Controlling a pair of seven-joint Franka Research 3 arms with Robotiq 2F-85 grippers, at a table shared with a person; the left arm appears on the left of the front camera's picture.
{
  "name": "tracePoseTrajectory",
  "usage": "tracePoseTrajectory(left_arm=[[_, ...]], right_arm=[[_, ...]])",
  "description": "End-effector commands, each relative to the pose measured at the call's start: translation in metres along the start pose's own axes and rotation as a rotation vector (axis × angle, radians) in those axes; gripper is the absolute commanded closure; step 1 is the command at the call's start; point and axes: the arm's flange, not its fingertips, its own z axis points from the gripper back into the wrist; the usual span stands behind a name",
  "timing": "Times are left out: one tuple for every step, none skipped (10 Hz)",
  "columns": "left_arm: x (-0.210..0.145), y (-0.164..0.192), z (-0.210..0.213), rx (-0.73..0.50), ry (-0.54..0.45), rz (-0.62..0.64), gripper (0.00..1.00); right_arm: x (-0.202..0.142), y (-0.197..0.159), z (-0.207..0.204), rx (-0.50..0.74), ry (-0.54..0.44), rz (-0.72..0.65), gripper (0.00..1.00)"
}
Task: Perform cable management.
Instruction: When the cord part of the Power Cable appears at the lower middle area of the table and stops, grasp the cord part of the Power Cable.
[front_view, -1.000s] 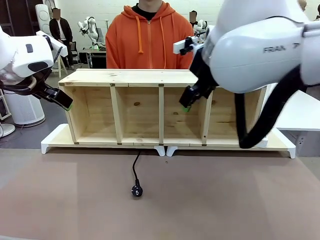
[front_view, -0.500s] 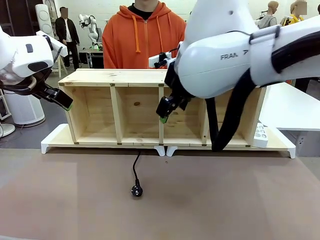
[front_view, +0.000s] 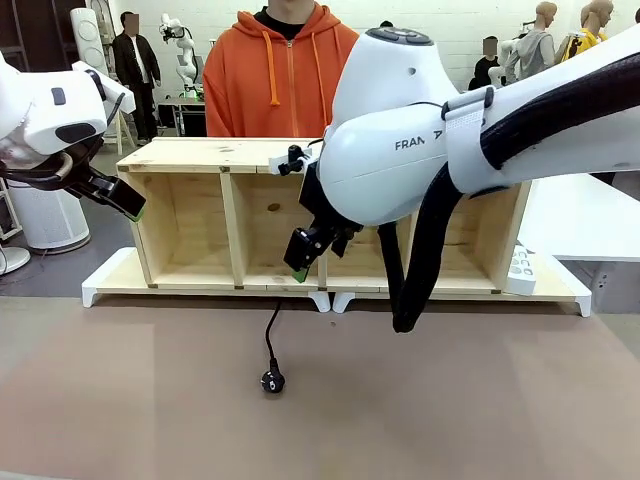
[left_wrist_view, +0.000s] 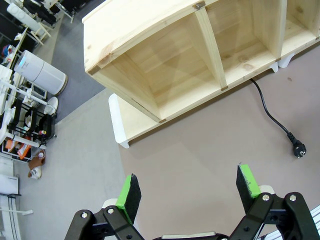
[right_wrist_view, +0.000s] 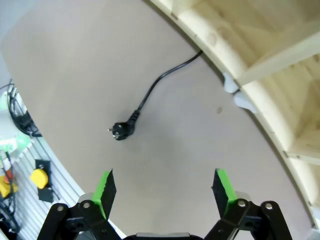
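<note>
Two hands, both empty! The right hand (front_view: 315, 258) hangs with its green pads spread wide in front of the wooden shelf unit (front_view: 250, 155), just above where the cable (front_view: 269, 340) slips out from under it onto the table (front_view: 450, 400). The cable curls toward the robot and ends in a round plug (front_view: 272, 381), lying loose on the brown surface. Out at the shelf's left end the left hand (front_view: 125, 200) hovers, wide open too, gripping nothing. I'd call this the approach: the pick hasn't happened. Next the right hand needs to drop lower, line its pads across the thin cord near the plug, and close. Compared with a second ago, the right arm has swept in from the right-hand compartments to the middle and sunk lower. Left hand, cable and plug haven't budged.
</note>
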Motion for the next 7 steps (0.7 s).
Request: tracePoseTrajectory(left_arm=[[0.002, 0.0, -0.002, 0.002, -0.011, 0.0, 0.0], [0.002, 0.0, -0.002, 0.002, -0.011, 0.0, 0.0], [0.002, 0.0, -0.002, 0.002, -0.011, 0.0, 0.0], [0.002, 0.0, -0.002, 0.002, -0.011, 0.0, 0.0], [0.002, 0.0, -0.002, 0.002, -0.011, 0.0, 0.0], [0.002, 0.0, -0.002, 0.002, -0.011, 0.0, 0.0], [0.002, 0.0, -0.002, 0.002, -0.011, 0.0, 0.0]], right_arm=[[0.005, 0.009, -0.009, 0.054, -0.023, -0.003, 0.0], [0.009, 0.016, -0.013, 0.07, -0.032, 0.009, 0.0], [0.012, 0.022, -0.015, 0.089, -0.051, 0.02, 0.0], [0.012, 0.032, -0.018, 0.108, -0.077, 0.029, 0.0], [0.016, 0.039, -0.022, 0.131, -0.09, 0.026, 0.0], [0.019, 0.044, -0.028, 0.133, -0.064, 0.001, 0.0], [0.017, 0.047, -0.036, 0.116, -0.024, -0.037, 0.0]])
